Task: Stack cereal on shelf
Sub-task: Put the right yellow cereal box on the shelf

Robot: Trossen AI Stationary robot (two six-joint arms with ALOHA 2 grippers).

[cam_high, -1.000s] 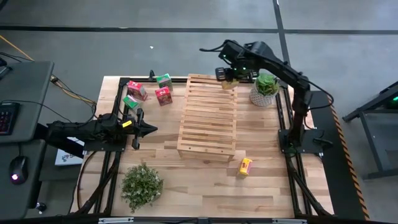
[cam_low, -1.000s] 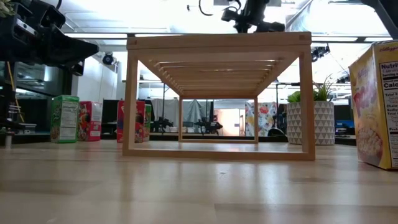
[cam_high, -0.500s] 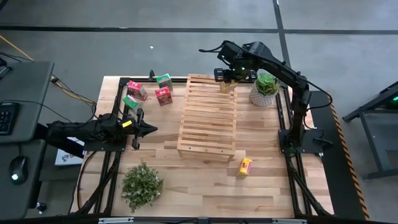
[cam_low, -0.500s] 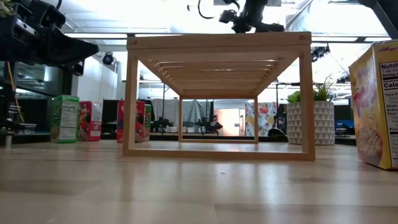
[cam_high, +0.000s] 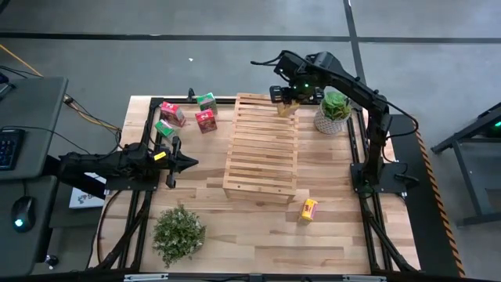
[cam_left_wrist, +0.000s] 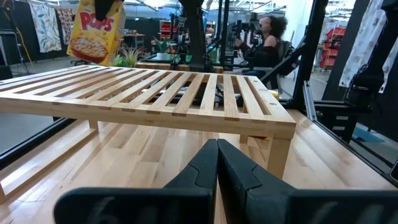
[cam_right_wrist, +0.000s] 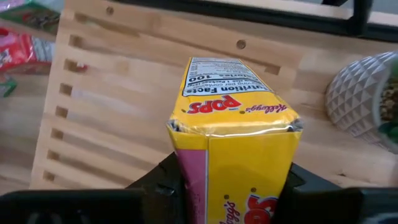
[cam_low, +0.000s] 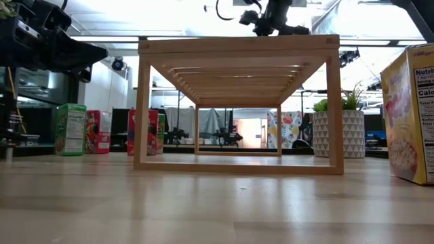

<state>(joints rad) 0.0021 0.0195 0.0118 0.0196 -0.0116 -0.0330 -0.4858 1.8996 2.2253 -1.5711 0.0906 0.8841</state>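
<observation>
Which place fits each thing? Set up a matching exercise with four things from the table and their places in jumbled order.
Things:
1. yellow cardboard cereal box held by the right hand
2. yellow cardboard cereal box standing upright
3. white patterned plant pot
4. shut left hand

Places:
A. left of the light-wood slatted shelf
B. over the shelf's far end
C. right of the shelf's far end
D. on the table near the shelf's near right corner

Pairs: 1-B, 2-D, 3-C, 4-A

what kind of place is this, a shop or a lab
Most likely a robotics lab or workshop, not a shop: a framed wooden table on a bare concrete floor, a keyboard at a side desk, and more equipment frames in the room behind.
</observation>
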